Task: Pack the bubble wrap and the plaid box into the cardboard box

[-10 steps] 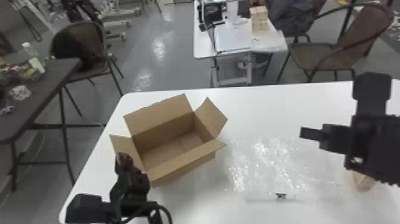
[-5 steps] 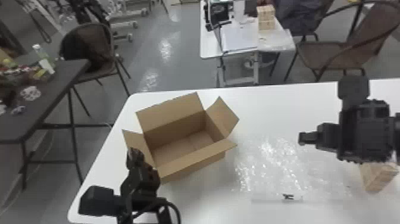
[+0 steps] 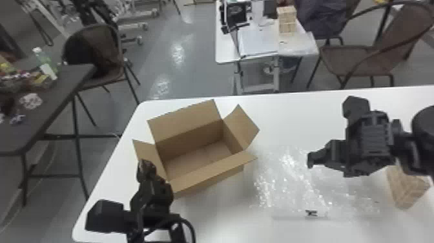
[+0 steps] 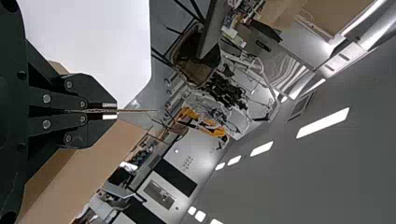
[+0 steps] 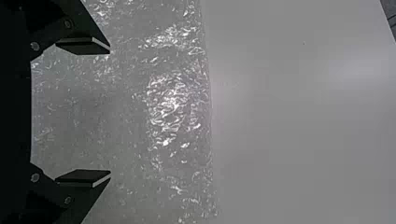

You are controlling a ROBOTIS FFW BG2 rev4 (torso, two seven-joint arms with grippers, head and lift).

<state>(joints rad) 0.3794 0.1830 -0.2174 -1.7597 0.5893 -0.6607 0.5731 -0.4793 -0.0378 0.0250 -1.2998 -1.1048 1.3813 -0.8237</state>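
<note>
Poised on two black jointed arms, with the black left gripper of two flat fingers (image 3: 147, 166) pinched together and the matching black right gripper (image 3: 311, 160) spread wide.
In the head view, coming in at the lower left from the bottom edge with the left arm (image 3: 150, 223), tips pointing up the frame, blocky black housing (image 3: 105, 216) jutting left of the wrist; coming in from the right edge with the right arm (image 3: 407, 137), tips aimed left and slightly downward, another black housing (image 3: 355, 106) standing above. In the wrist views, left pads (image 4: 109, 116) nearly meeting, right pads (image 5: 84, 45) facing each other across a broad gap.
</note>
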